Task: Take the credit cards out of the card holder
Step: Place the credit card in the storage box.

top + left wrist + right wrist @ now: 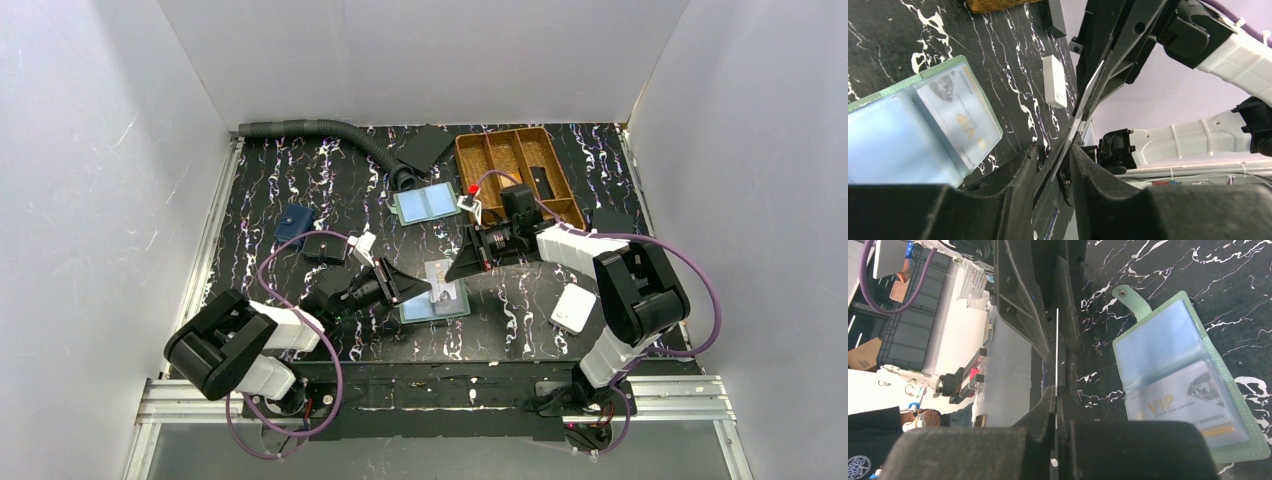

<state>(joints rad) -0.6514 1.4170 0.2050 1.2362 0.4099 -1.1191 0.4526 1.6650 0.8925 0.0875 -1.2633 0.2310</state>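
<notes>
One credit card (pixel 1056 350) is out, pinched by the right gripper (pixel 1057 392) near the desk's middle. The left gripper (pixel 1054 150) brackets it, narrowly parted. A VIP card (pixel 1180 400) sits unpulled in the card holder (pixel 1158 337).

Table (pixel 300 190): black top with white and violet veining.
Far edge: grey ribbed hose (pixel 310 130); flat black piece (pixel 428 147) just beyond its end.
Far right: brown wooden tray (pixel 464 165), divided into compartments.
Centre, far: pale-blue holder (pixel 425 203), lying open, two panels up.
Centre, near: card holder (pixel 440 305), green-edged, lying open and flat.
Left: navy pouch (pixel 293 224); black case (pixel 322 248) just beside it.
Near right: white box (pixel 573 308).
</notes>
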